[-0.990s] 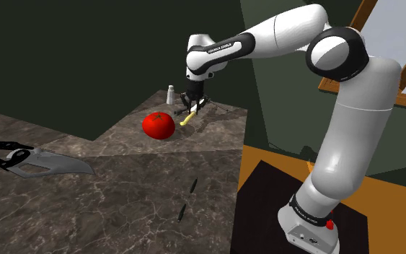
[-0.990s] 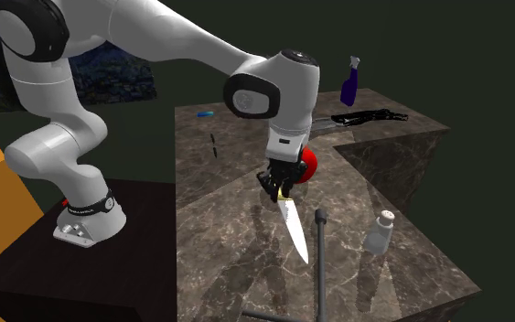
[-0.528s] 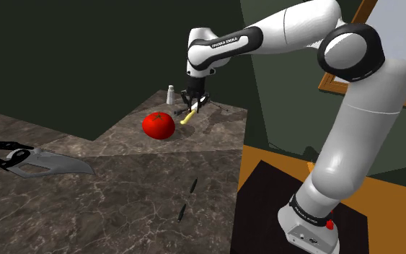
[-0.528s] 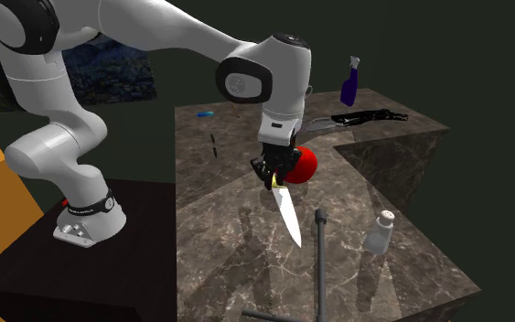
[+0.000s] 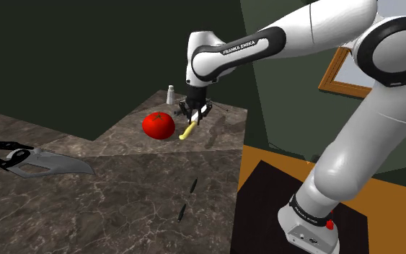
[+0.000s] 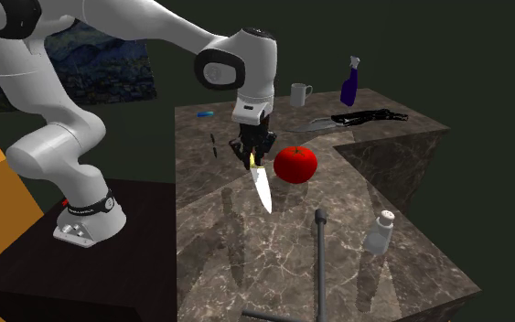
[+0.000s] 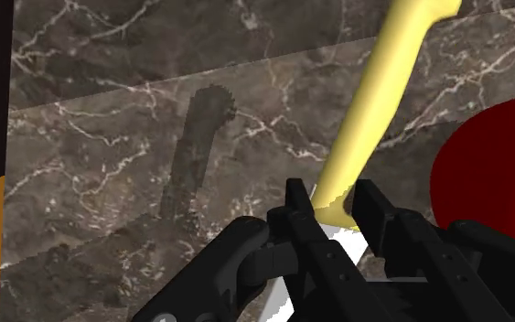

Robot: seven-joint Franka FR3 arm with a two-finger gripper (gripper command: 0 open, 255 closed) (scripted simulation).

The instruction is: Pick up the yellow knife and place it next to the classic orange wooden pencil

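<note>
Item: yellow-handled knife [image 7: 374, 110], clamped near the blade's root in your end effector [image 7: 333, 209], hanging above the counter [image 5: 136, 189] at the shoulder view's centre, beside the tomato [image 5: 158, 125]. Step: carry. Next: steer it lower-centre toward the thin dark stick [image 5: 193, 185], probably the pencil.

A round red tomato [image 5: 158, 125] sits on the dark veined marble counter [image 5: 122, 195], and a small white salt shaker [image 5: 170, 94] stands near it. A broad grey blade with a black chain-like handle [image 5: 46, 162] lies well apart from both. A purple spray bottle [image 6: 350, 80] and a white mug [image 6: 299, 94] stand at the second exterior view's far edge.
</note>
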